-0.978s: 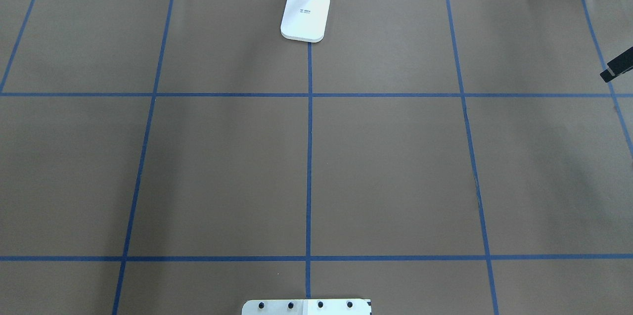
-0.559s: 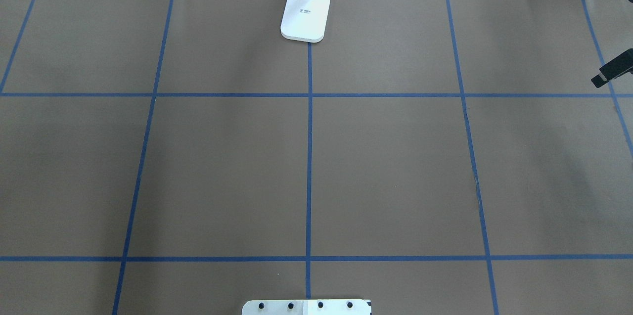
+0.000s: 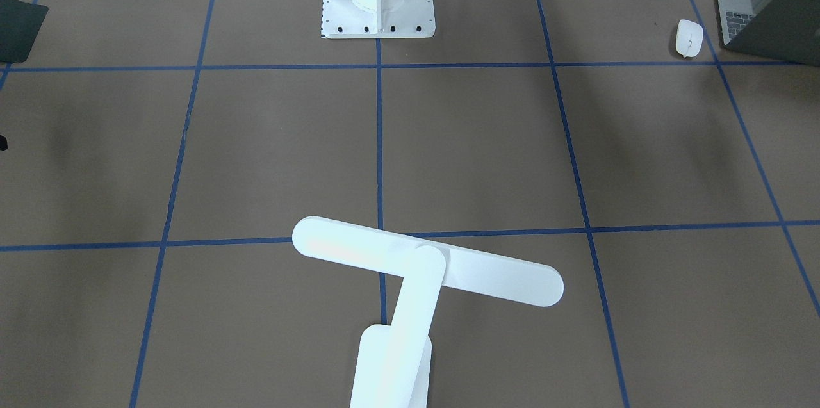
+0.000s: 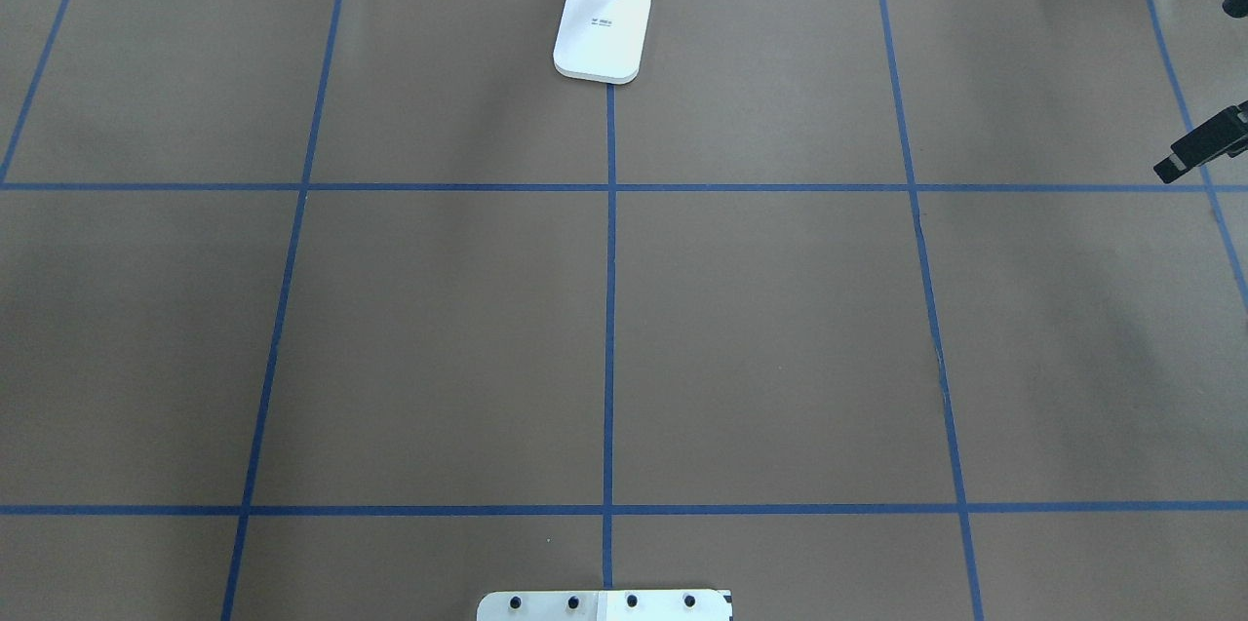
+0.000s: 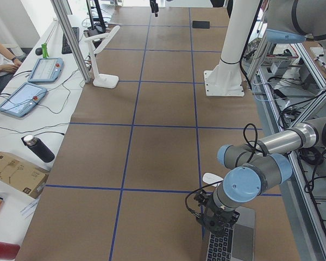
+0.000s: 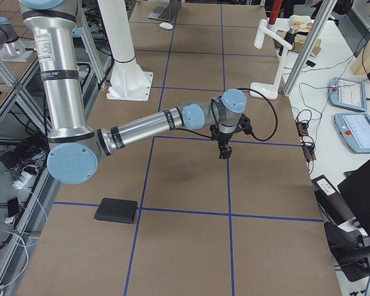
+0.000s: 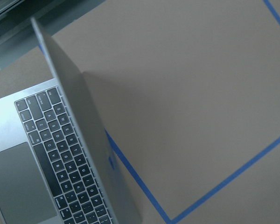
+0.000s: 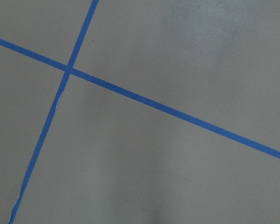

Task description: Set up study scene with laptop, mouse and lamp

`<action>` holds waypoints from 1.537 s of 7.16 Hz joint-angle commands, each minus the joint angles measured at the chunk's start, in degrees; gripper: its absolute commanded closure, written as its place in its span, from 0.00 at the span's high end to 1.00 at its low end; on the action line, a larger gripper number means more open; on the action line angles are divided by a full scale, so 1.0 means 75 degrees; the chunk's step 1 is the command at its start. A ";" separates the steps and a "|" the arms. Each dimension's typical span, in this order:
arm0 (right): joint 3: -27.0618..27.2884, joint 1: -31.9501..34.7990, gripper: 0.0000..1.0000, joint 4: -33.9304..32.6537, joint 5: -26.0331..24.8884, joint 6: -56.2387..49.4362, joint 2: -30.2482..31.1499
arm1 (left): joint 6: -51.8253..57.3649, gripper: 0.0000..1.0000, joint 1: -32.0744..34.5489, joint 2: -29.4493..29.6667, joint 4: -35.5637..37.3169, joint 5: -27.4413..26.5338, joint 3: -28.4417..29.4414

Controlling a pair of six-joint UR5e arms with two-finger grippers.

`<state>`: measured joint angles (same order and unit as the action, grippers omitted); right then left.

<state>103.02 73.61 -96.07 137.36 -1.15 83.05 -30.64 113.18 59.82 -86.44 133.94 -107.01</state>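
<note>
While reaching over the blue-taped table point(image 4: 439, 338), hangs both arms low.
Carries the open laptop point(image 3: 769, 20) at its left-end corner by the robot's edge, with the left gripper point(image 5: 212, 222) close above; carries the lamp point(image 4: 602, 28) mid far edge and the mouse point(image 3: 689, 38) just beside the laptop. Poises the right gripper point(image 6: 224, 150) over bare tabletop near the right end. Cannot tell either pincer spread or pressed together.

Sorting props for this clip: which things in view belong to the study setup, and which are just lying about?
Belong to the job:
laptop
mouse
lamp

Lying about, not named in the task:
black mouse pad
dark bottle, off the brown mat
cardboard box, off the brown mat
</note>
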 commanded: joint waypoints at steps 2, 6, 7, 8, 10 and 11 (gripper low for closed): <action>-0.0002 -0.0077 1.00 0.0001 -0.0021 0.0012 0.0001 | -0.0356 1.00 -0.0020 -0.0019 -0.1282 -0.0023 0.0861; -0.0002 -0.0100 1.00 0.0001 -0.0033 0.0024 0.0001 | -0.0392 0.33 -0.0020 -0.0043 -0.1283 0.0058 0.0968; -0.0002 -0.0100 1.00 0.0001 -0.0021 0.0024 0.0001 | -0.0392 0.00 -0.0020 -0.0031 -0.1237 0.0070 0.0898; -0.0002 -0.0100 1.00 0.0001 -0.0009 0.0036 0.0001 | -0.0380 0.00 -0.0008 0.0027 -0.1178 0.0314 0.0851; -0.0002 -0.0100 1.00 0.0001 -0.0009 0.0047 0.0001 | -0.0170 0.00 0.0027 0.0261 -0.0071 0.0574 0.0047; -0.0014 -0.0100 1.00 0.0001 -0.0009 0.0047 0.0001 | -0.0076 0.00 0.0027 0.0459 0.0411 0.0574 -0.0434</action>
<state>102.98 72.86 -96.06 137.28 -0.82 83.06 -32.11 113.33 61.80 -88.07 137.92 -105.96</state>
